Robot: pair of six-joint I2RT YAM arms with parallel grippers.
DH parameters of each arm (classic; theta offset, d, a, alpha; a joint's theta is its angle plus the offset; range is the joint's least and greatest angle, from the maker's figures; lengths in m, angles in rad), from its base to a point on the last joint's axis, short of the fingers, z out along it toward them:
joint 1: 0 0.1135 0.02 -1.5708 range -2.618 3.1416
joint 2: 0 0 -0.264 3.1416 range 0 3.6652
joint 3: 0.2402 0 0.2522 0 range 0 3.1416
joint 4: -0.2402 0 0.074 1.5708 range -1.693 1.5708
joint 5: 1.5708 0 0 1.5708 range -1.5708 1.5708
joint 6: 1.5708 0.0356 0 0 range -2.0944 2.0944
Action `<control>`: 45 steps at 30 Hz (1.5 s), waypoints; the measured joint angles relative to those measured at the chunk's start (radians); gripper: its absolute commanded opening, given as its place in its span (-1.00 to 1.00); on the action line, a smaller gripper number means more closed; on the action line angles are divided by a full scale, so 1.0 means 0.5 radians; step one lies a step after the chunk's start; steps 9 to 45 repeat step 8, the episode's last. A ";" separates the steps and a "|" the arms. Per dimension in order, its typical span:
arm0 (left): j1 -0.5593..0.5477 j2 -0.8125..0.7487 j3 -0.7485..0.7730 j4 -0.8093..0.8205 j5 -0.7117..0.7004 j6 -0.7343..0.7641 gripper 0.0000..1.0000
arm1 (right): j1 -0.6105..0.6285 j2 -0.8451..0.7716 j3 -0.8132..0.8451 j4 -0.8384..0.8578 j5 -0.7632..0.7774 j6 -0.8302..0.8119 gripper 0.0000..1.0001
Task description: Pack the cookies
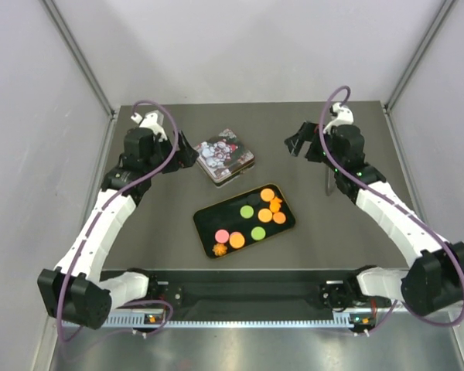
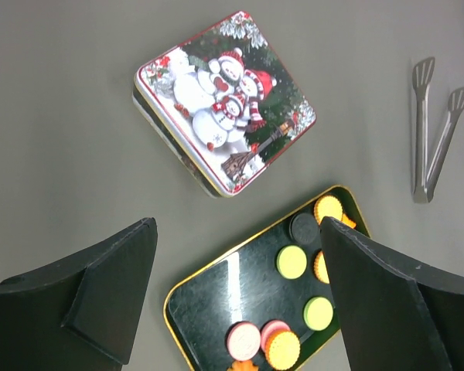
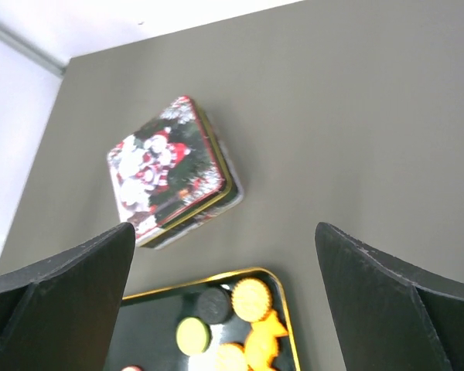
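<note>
Cookies lie spread on a black tray with a gold rim, near the middle of the worktop. They are orange, green, pink and one dark. Just behind the tray sits a square tin with snowmen on its lid. The lid is on. Metal tongs lie to the right of the tin.

The left hand hangs just left of the tin, its fingers wide apart and holding nothing. The right hand hangs farther off to the right, also spread and holding nothing. The cookies are nearer than both hands and between them.

Cookies are thin and flat, so a pinch could crack one or let it slip. The tin could slide if its lid gets pushed from one side.
</note>
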 measured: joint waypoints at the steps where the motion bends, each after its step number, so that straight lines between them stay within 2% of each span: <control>1: 0.000 -0.024 -0.021 0.002 0.004 0.007 0.82 | 0.000 -0.051 -0.039 -0.008 0.036 -0.005 0.99; 8: 0.000 -0.083 -0.103 0.010 0.018 0.043 0.82 | 0.000 -0.175 -0.170 -0.064 0.172 -0.040 1.00; 45: 0.000 -0.083 -0.103 0.010 0.018 0.043 0.82 | 0.000 -0.175 -0.170 -0.064 0.172 -0.040 1.00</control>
